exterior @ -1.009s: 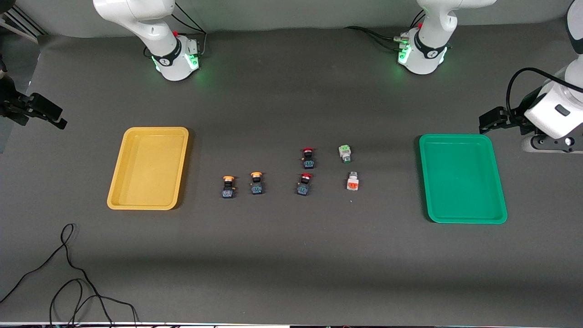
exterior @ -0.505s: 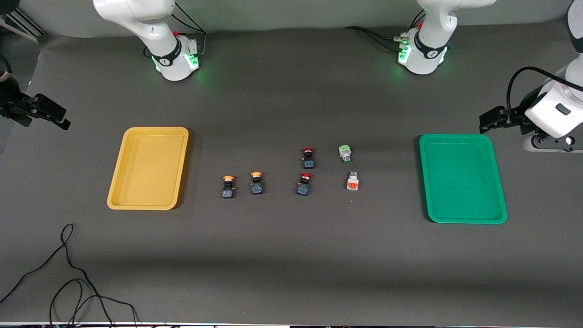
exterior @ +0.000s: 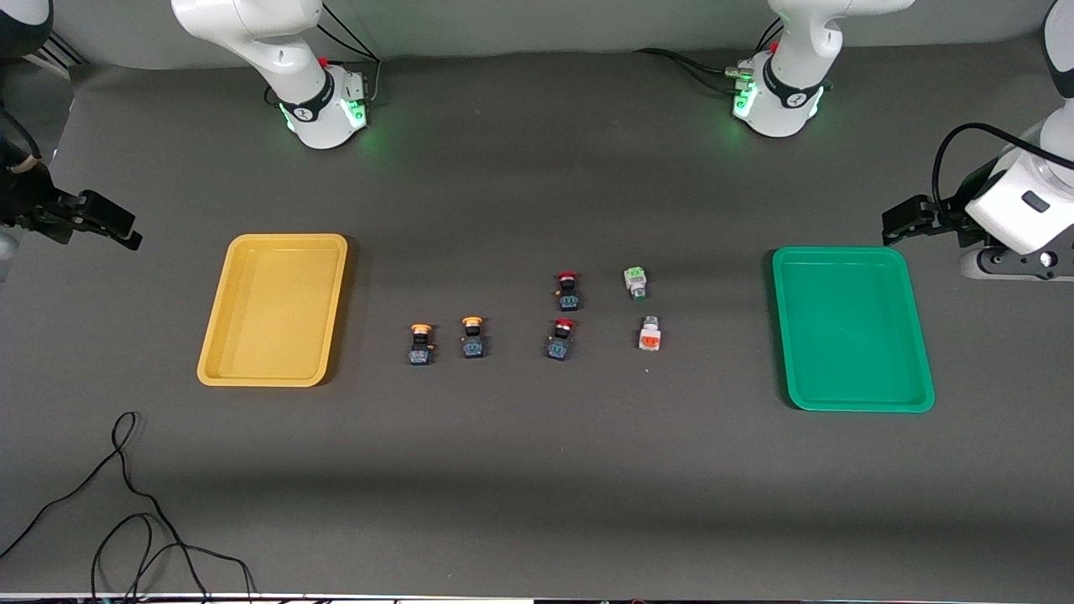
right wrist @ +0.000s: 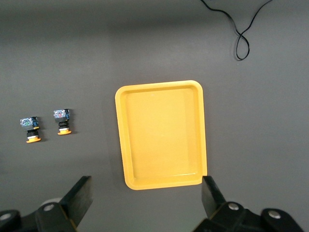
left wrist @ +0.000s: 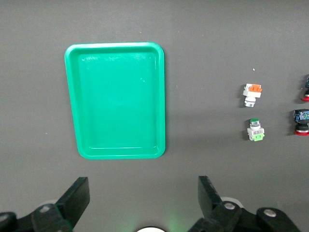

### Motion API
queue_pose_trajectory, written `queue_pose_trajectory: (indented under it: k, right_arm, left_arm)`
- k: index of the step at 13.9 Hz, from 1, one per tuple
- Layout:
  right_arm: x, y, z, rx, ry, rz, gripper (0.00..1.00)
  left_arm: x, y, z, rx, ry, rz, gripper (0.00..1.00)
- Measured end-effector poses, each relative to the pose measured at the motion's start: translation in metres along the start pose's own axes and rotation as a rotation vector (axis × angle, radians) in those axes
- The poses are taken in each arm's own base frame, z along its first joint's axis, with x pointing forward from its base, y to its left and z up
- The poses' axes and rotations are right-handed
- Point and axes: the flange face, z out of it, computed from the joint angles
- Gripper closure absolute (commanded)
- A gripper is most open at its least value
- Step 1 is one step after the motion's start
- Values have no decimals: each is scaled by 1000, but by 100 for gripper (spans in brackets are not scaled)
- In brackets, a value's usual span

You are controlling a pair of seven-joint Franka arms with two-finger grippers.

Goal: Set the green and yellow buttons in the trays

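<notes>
The empty yellow tray (exterior: 273, 310) (right wrist: 161, 135) lies toward the right arm's end of the table. The empty green tray (exterior: 852, 329) (left wrist: 116, 101) lies toward the left arm's end. Between the trays rest two yellow-capped buttons (exterior: 420, 344) (exterior: 472, 336) (right wrist: 30, 128), a white green-marked button (exterior: 635, 283) (left wrist: 256, 131) and a white orange-marked one (exterior: 649, 334) (left wrist: 252, 93). My right gripper (exterior: 113, 222) (right wrist: 146, 188) hangs open and holds nothing, over bare table beside the yellow tray. My left gripper (exterior: 902, 220) (left wrist: 143, 188) is open and empty beside the green tray.
Two red-capped black buttons (exterior: 568, 290) (exterior: 560, 339) sit between the yellow-capped pair and the white pair. A loose black cable (exterior: 126, 486) curls on the table nearer the front camera than the yellow tray.
My right gripper has drifted a little toward the yellow tray. The left arm, the buttons and both trays have not moved.
</notes>
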Motion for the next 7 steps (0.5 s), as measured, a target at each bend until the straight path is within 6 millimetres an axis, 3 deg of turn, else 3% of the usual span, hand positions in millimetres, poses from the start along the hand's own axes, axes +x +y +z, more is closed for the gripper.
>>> queue_pose_trajectory:
  k: [4,7]
  right_arm:
    - [3,0,7,-3,-20,1,0]
    - [6,0,14,-8,-46,3,0]
  left_arm:
    - [-1,13,8,3,-21,10,0]
    - [-6,65,28,16,-34,-4,0]
